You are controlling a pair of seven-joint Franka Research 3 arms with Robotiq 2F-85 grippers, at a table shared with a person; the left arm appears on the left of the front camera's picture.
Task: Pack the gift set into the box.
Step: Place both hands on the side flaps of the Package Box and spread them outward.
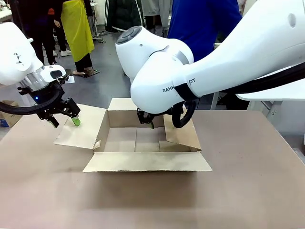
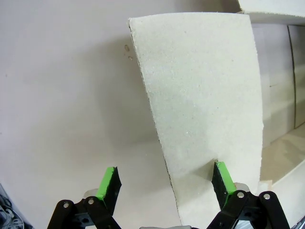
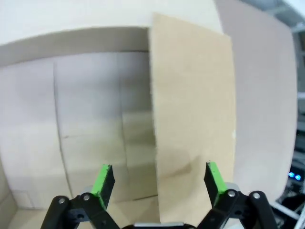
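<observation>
The box [image 1: 147, 161], a brown cardboard carton, stands open in the middle of the table with its left and front flaps spread out. My left gripper [image 1: 64, 119] hovers over the box's left flap [image 2: 205, 95]. It is open [image 2: 166, 183], and the flap's edge runs between the green pads. My right gripper [image 1: 147, 121] reaches in at the box's far right corner. It is open [image 3: 158, 179] astride the upright right flap [image 3: 190, 95], with the bare box floor [image 3: 90, 129] beyond. The gift set is out of view.
The brown table [image 1: 143, 205] has free room in front of and to the right of the box. A person in blue [image 1: 200, 24] stands at the far side. A small cardboard box [image 1: 7, 114] sits beyond the left edge.
</observation>
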